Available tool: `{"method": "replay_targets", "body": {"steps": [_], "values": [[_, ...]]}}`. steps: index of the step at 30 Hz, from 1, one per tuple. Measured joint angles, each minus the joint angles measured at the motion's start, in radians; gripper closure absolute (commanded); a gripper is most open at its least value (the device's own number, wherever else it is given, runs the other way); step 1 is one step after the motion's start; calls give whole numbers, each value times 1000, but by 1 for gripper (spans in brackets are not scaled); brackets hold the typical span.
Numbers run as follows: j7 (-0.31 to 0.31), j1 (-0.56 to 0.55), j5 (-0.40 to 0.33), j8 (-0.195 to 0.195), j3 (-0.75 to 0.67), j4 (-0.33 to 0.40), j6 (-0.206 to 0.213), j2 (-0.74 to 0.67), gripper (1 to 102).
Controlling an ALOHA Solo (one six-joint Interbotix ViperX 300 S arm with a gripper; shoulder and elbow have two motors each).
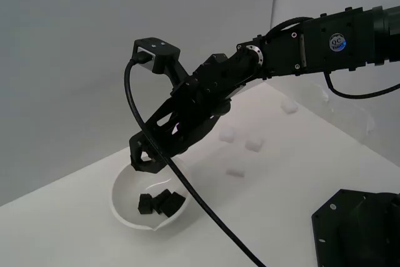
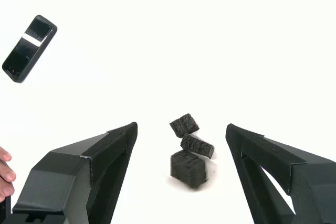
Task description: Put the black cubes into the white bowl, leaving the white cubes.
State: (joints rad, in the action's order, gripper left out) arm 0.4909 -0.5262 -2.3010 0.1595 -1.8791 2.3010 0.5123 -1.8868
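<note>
Already all three black cubes [image 1: 160,202] lie bunched together inside the white bowl [image 1: 125,214], at the near left of the worktop [image 1: 294,173] in the exterior view, with the tool [image 2: 181,174] hanging above them, spread wide and holding nothing. Their pitted, matte faces suggest light, soft foam: easy to pinch across two flat sides, unlikely to slip or break. White cubes [image 1: 253,145] sit well apart, farther right. A dark phone-like object [image 2: 29,49] lies nearby.
</note>
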Motion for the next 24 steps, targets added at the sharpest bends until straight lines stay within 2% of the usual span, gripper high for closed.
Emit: {"method": "replay_targets", "body": {"steps": [5,8,10,15,21,23,24], "values": [[2,26,-2,15,-34,0,-6,-34,4],[8,83,-20,17,-80,17,-12,-80,13],[15,132,-51,17,-118,48,-21,-118,32],[35,265,-126,31,-224,124,-40,-224,99],[35,377,-207,63,-337,207,-63,-334,100],[35,411,-229,64,-357,227,-80,-353,100],[37,423,-242,64,-368,242,-101,-364,100]]}}
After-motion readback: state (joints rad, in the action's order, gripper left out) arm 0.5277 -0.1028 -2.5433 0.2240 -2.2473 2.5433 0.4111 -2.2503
